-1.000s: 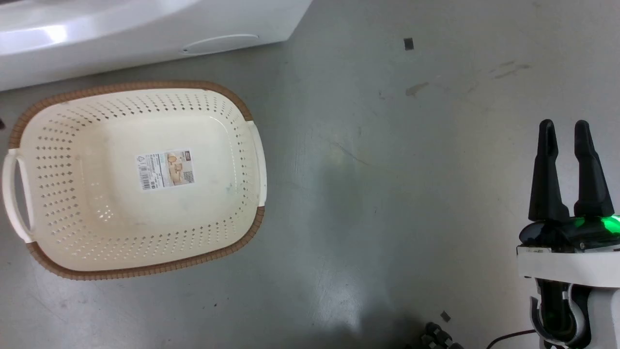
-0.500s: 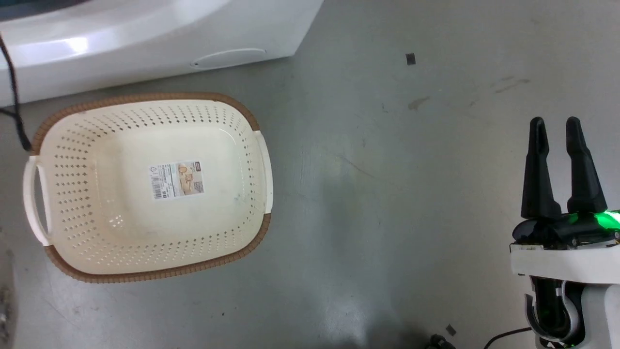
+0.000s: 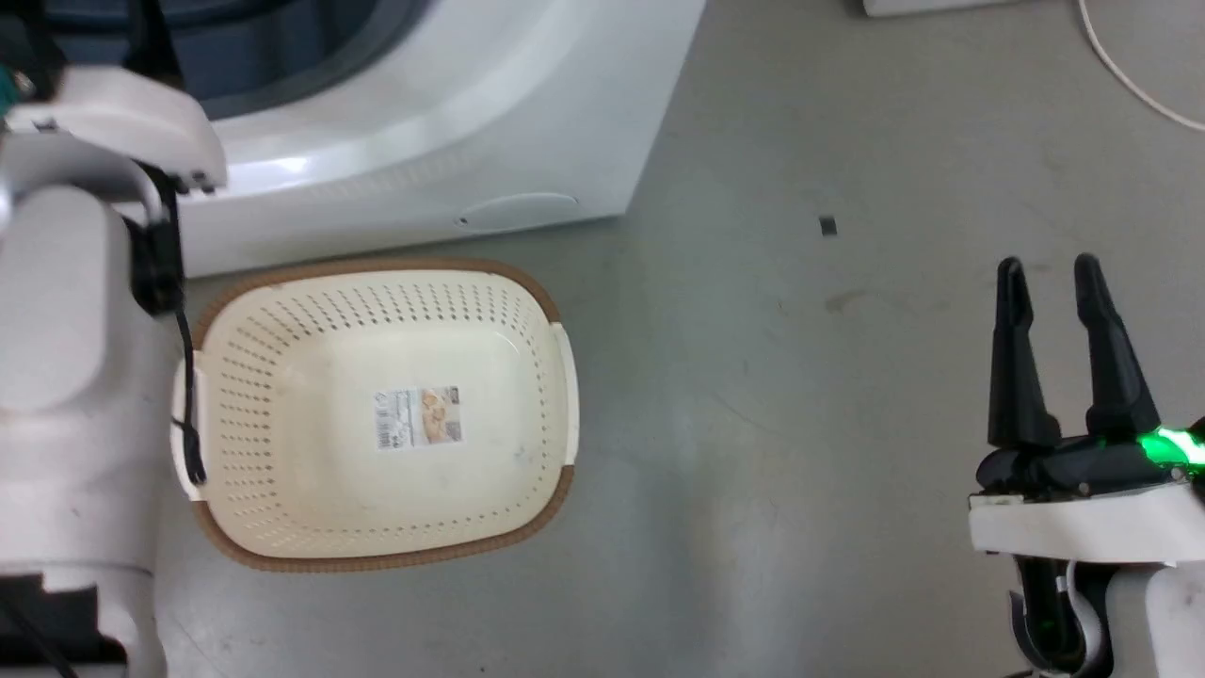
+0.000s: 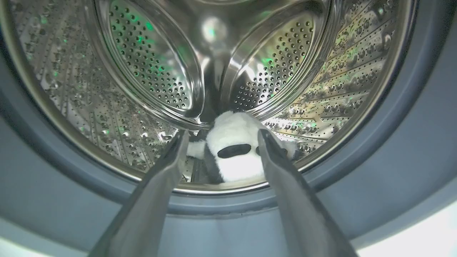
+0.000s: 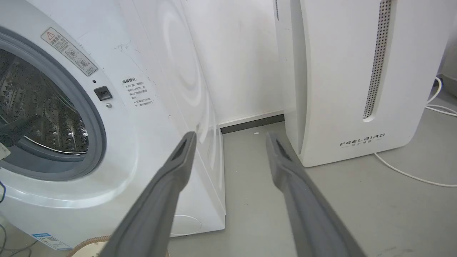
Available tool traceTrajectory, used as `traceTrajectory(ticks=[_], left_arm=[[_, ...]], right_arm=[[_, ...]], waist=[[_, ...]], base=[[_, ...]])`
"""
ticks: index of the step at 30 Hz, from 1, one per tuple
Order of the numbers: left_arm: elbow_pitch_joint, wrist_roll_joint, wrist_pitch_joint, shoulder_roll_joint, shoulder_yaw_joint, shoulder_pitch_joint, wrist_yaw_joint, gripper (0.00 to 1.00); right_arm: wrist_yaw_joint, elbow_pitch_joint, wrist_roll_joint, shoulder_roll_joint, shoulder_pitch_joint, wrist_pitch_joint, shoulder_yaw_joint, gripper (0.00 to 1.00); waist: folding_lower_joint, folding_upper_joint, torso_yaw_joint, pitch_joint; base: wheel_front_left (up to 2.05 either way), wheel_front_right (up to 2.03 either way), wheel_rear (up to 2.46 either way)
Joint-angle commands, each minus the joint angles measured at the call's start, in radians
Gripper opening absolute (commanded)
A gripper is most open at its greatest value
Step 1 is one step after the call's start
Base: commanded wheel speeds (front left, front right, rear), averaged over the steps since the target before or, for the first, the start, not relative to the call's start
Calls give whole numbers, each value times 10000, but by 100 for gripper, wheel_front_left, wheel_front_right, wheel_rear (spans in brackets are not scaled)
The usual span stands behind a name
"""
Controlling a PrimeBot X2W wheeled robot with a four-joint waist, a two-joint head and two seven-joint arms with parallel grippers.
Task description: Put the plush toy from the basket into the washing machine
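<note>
1. Already inside: the plush toy [image 4: 234,150] lies at the front lip of the steel drum [image 4: 150,60] of the washing machine [image 3: 452,122], just behind the grey rubber ring [image 4: 410,142].
2. The left gripper [image 4: 223,132] points into the port with its fingers spread wide, one on either side of the toy and closed on nothing (a release, by the look of it, leaving the toy to settle on the drum's low side).
3. The basket [image 3: 377,268] stands on the floor [image 3: 800,424] just in front of the machine, holding nothing but its paper label [image 3: 419,417]. That closeness likely kept the carry short.
4. The right gripper [image 3: 1047,266] hangs over bare floor well to the basket's right, fingers parted and empty, apparently kept clear of the working arm.
5. Compared with half a second ago, the head camera has swung up. The port's edge and the pale left forearm [image 3: 66,377] have come into frame, while the basket and right gripper keep their earlier relation.
</note>
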Motion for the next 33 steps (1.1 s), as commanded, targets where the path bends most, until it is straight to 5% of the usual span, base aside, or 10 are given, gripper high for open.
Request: traceTrajectory(ticks=[1,17,33], left_arm=[[-229,82,-49,-69,49,341,66,100],[-3430,805,-49,-1711,174,4695,181,100],[-5319,1379,-49,-2204,385,8413,-5,100]], right_arm=[[-7,49,-132,5,138,-44,41,100],[-7,409,-1220,5,1138,-44,-243,100],[-7,649,-1747,5,2332,-44,-570,100]], waist=[[0,0,379,-532],[0,0,1768,-3017],[0,0,2504,-4703]], base=[[0,0,0],[0,0,0],[0,0,0]])
